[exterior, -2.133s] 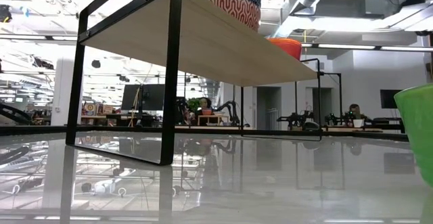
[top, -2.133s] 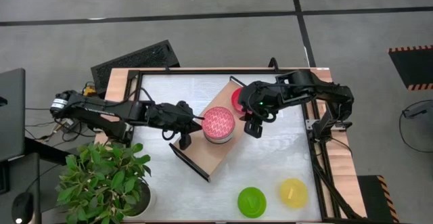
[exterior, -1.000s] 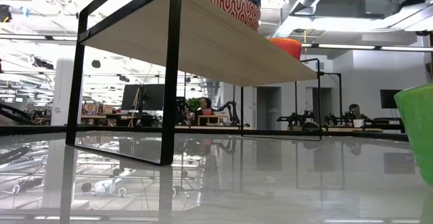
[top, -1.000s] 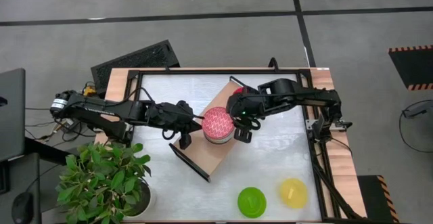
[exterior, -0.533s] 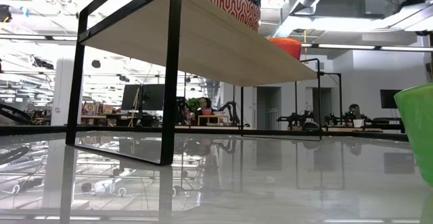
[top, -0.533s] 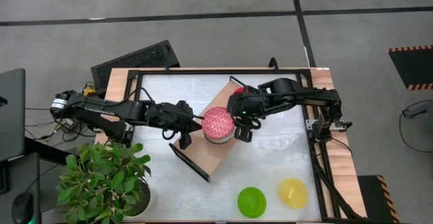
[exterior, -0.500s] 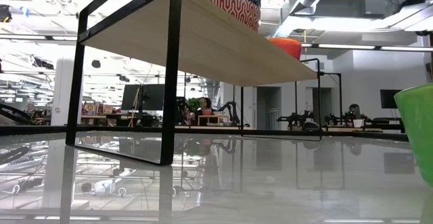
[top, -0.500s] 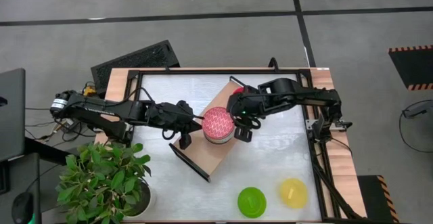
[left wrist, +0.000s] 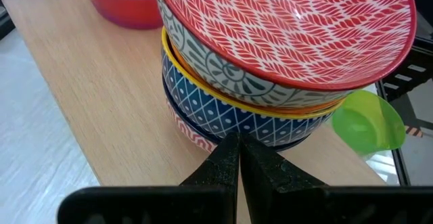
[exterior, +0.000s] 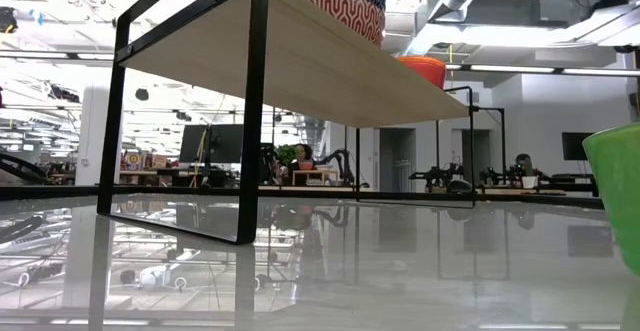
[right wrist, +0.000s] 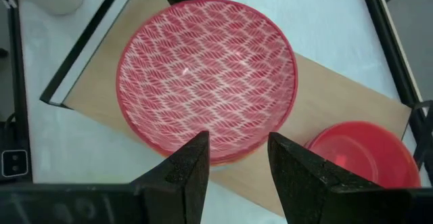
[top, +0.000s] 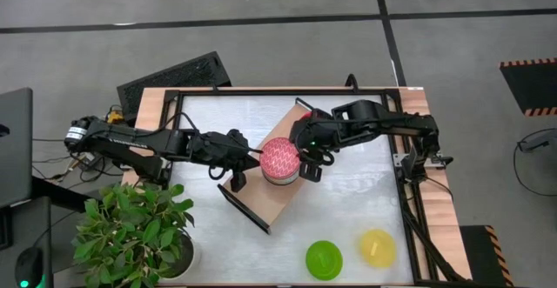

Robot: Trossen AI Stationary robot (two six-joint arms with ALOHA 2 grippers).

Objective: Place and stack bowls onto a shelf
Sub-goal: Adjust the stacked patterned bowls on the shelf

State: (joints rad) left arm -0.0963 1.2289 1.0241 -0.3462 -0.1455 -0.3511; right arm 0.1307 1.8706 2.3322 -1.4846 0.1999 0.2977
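Having swung from the shelf's three o'clock edge over the red lattice-patterned bowl topping the stack, right fingers apart and empty, left fingers together nearby; green bowl and yellow bowl unplaced on the tabletop.

no readable text, label, brand, number or sign shows in any of the views (the marks on the patterned bowls are only leaf and lattice decoration, and the far screens and fixtures in the room behind the table are too small to make out any lettering).
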